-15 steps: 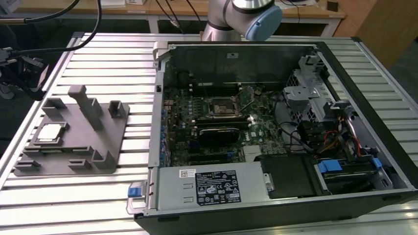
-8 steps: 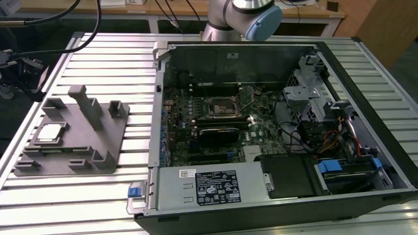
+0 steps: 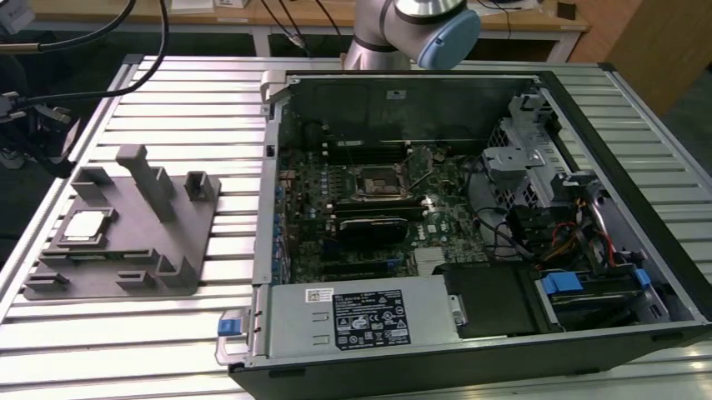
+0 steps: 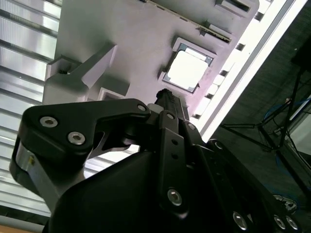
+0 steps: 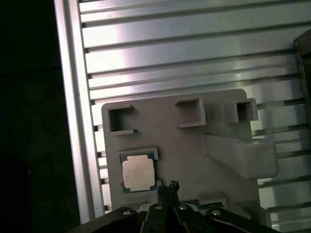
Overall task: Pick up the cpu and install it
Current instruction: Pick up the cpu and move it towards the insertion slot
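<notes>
Gripper (image 5: 173,186) near cpu (image 5: 138,175) on fixture (image 5: 184,155) — first wrist view; exterior view: computer case (image 3: 445,371).

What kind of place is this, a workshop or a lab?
Probably a robotics lab for PC assembly: an open computer case lies on a slotted metal table, a grey fixture holds the cpu, and a robot arm stands behind.

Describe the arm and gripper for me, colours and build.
The arm is silvery metal tubing with a pale blue joint cap. The gripper is matte black, angular linked plates fastened with silver screws, narrowing to a slim tip.
</notes>
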